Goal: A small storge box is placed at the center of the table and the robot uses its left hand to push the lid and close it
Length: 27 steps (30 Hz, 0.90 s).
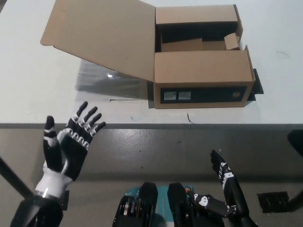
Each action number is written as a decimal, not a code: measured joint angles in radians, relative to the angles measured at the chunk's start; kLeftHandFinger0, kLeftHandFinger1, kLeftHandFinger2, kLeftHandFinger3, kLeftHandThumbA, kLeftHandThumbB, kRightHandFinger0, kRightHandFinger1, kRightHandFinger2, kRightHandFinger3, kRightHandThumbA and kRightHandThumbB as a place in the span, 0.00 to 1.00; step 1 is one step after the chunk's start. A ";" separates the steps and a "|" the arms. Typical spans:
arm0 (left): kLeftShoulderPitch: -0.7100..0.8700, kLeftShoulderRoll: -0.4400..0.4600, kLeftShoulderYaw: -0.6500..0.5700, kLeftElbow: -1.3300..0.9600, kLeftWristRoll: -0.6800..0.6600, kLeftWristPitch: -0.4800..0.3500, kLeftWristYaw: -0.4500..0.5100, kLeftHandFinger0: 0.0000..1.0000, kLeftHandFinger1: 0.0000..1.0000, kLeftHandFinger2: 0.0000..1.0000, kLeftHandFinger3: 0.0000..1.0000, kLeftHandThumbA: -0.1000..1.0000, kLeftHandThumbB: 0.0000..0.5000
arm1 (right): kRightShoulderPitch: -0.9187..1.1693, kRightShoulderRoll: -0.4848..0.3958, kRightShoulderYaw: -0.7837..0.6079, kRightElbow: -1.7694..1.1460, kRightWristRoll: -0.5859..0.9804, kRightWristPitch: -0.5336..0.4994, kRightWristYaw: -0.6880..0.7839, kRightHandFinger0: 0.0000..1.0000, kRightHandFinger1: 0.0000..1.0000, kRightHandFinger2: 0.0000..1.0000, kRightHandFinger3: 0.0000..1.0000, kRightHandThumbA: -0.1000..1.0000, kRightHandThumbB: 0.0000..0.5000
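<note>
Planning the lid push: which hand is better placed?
Left. The left hand is raised and open at the table edge, below the lid; the right hand hangs low, right of it.

lid [102, 35] top edge cropped
</note>
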 measured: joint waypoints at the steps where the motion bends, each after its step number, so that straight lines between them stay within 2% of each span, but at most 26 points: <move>1: -0.012 -0.006 0.010 0.006 -0.024 0.014 0.000 1.00 1.00 1.00 1.00 1.00 0.79 | 0.000 0.000 0.000 0.000 0.000 0.000 0.000 1.00 1.00 1.00 1.00 1.00 0.86; 16: -0.203 -0.059 0.198 0.196 -0.303 0.220 -0.010 1.00 1.00 1.00 1.00 1.00 0.70 | -0.001 0.000 0.003 -0.001 -0.002 -0.006 -0.006 1.00 1.00 1.00 1.00 1.00 0.83; 27: -0.321 -0.062 0.226 0.340 -0.337 0.282 -0.026 1.00 1.00 1.00 1.00 1.00 0.70 | -0.006 0.000 0.006 -0.001 -0.002 -0.020 -0.014 1.00 1.00 1.00 1.00 1.00 0.83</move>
